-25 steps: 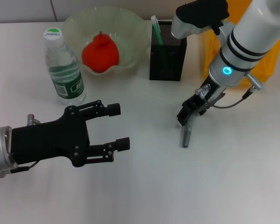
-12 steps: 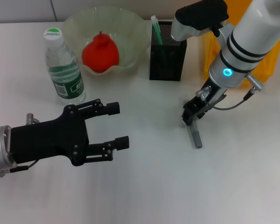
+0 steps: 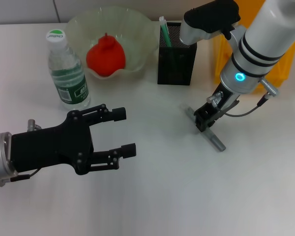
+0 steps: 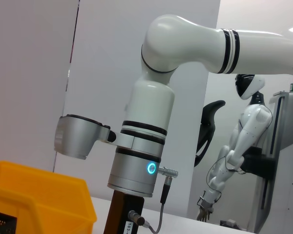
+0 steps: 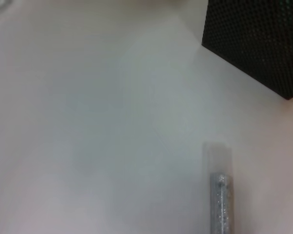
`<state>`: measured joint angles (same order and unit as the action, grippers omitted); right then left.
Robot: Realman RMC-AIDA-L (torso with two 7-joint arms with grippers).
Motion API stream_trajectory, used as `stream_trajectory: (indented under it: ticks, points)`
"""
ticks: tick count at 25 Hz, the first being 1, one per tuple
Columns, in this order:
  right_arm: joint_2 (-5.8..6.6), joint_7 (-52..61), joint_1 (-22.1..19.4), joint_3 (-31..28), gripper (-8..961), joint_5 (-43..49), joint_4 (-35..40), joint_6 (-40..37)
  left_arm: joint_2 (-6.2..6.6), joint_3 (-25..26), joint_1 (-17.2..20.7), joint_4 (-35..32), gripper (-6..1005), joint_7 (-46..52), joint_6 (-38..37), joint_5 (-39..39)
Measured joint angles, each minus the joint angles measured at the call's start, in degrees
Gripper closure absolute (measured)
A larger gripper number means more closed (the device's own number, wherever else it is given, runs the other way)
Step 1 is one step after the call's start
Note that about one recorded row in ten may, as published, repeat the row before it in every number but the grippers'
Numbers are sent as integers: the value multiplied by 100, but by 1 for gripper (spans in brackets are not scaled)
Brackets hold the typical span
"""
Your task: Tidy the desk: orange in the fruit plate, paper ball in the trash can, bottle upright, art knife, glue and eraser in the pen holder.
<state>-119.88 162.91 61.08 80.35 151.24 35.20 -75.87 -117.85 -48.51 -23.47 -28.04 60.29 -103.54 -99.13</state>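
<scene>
My right gripper [image 3: 205,120] is low over the table, right of centre, closing on the grey art knife [image 3: 217,141]. The knife sticks out on both sides of the fingers and also shows in the right wrist view [image 5: 219,200]. The black mesh pen holder [image 3: 176,60] stands behind it, with a green-and-white stick inside. The orange [image 3: 105,56] sits in the pale-green fruit plate [image 3: 83,22]. The bottle [image 3: 66,73] stands upright at the left. My left gripper [image 3: 126,132] is open and empty in front of the bottle. The paper ball and eraser are out of view.
The yellow trash can [image 3: 220,56] stands at the back right, mostly behind my right arm; it also shows in the left wrist view [image 4: 39,195]. The pen holder's corner shows in the right wrist view [image 5: 254,44].
The art knife has swung in my right gripper from pointing toward the front edge to lying diagonally, its near end now further right. The left arm has not moved.
</scene>
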Motion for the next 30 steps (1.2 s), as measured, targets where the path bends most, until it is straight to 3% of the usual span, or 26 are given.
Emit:
stream_trajectory:
  ticks: [2,22,30]
  points:
    - [0,1,0,0,757,0,6,-4,0,0,0,-3,192,0,0,0]
    - [3,-17,9,142,783,37,-9,-124,-18,-1,-56,-8,192,9,0,-1]
    - [8,-233,-260,157,811,-30,593,-162,-11,0,-62,-8,193,10,1,-1]
